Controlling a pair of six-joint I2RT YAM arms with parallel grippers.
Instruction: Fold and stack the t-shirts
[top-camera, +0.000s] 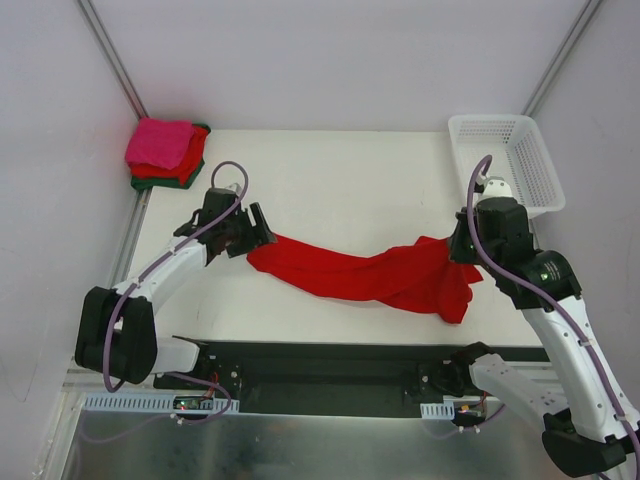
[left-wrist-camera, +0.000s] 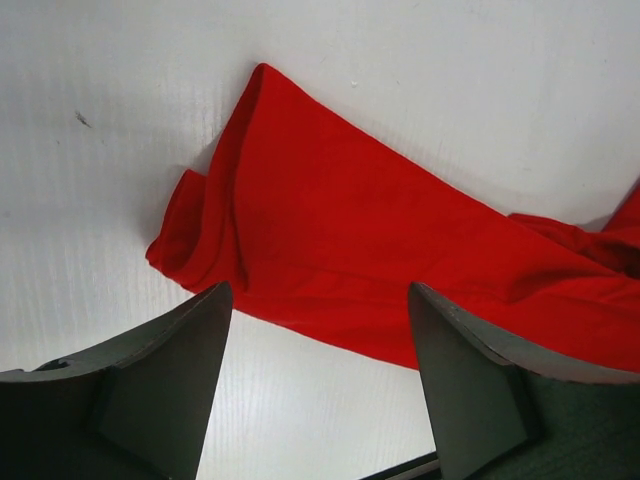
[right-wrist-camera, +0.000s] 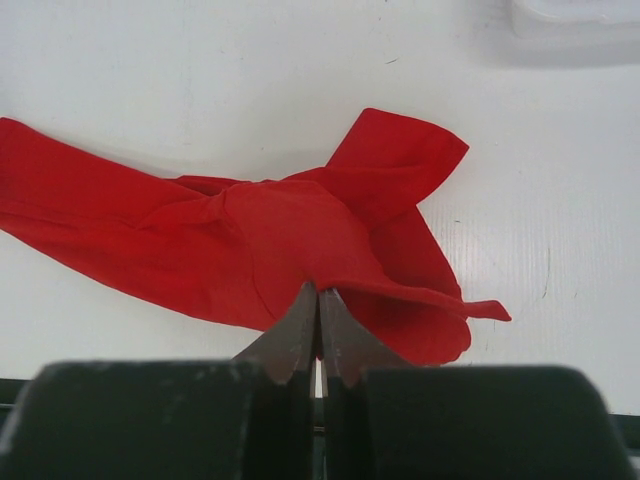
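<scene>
Red t-shirt: the red t-shirt (top-camera: 360, 275) lies stretched in a long, rumpled band across the middle of the desk (top-camera: 340, 180), running from centre-left to centre-right in the top view. It is bunched and twisted toward its right end and is not folded.
Stack: a stack of folded t-shirts (top-camera: 165, 150) sits in the upper left corner of the desk, hot pink on top, red beneath it, dark green at the bottom.
Left pincer: the left pincer (top-camera: 264, 228) has its jaws apart and sits just beside the shirt's left end. In its wrist view the cloth shows between and beyond the two fingers, with nothing gripped.
Right pincer: the right pincer (right-wrist-camera: 318, 290) has its jaws together, clamped on a fold at the shirt's right end, where the cloth rises to the tips.
Basket: the white lattice basket (top-camera: 500, 118) stands at the upper right, with nothing seen inside.
Done so far: three shirts appear folded and stacked.
Left to do: by my reading, spread this shirt flat, fold it, then set it on the stack.
Writing: no brand, label or lettering can be read in any view.
</scene>
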